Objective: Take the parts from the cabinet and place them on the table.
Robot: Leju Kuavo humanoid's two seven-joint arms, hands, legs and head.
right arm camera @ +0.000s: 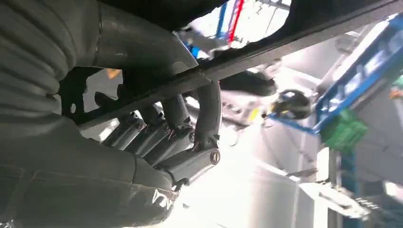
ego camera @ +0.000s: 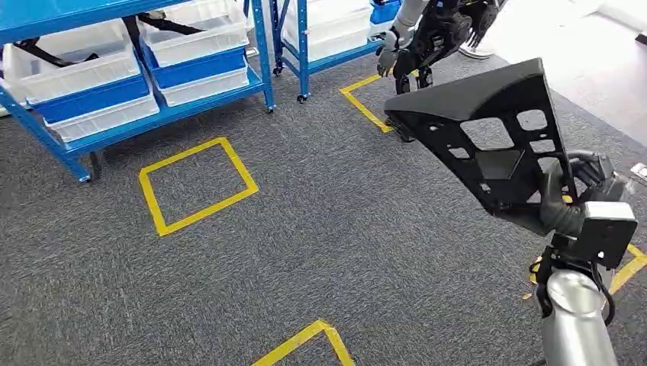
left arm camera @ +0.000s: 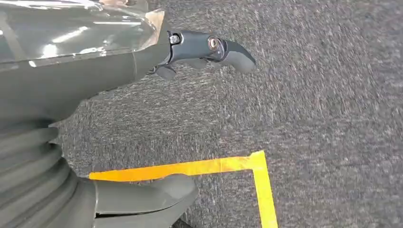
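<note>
Our right hand (ego camera: 568,194) grips the black perforated part (ego camera: 488,130) above grey carpet (ego camera: 320,229); our left hand (left arm camera: 142,118) hangs wide, holding nothing.

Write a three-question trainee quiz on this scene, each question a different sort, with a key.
1. True or false: the right hand holds the black part.
2. The bins sit on a rack of which colour? A red, B blue, C grey.
3. Fill in: the left hand holds ____.

Key: 1 true; 2 B; 3 nothing, it hangs over carpet with yellow tape.
</note>
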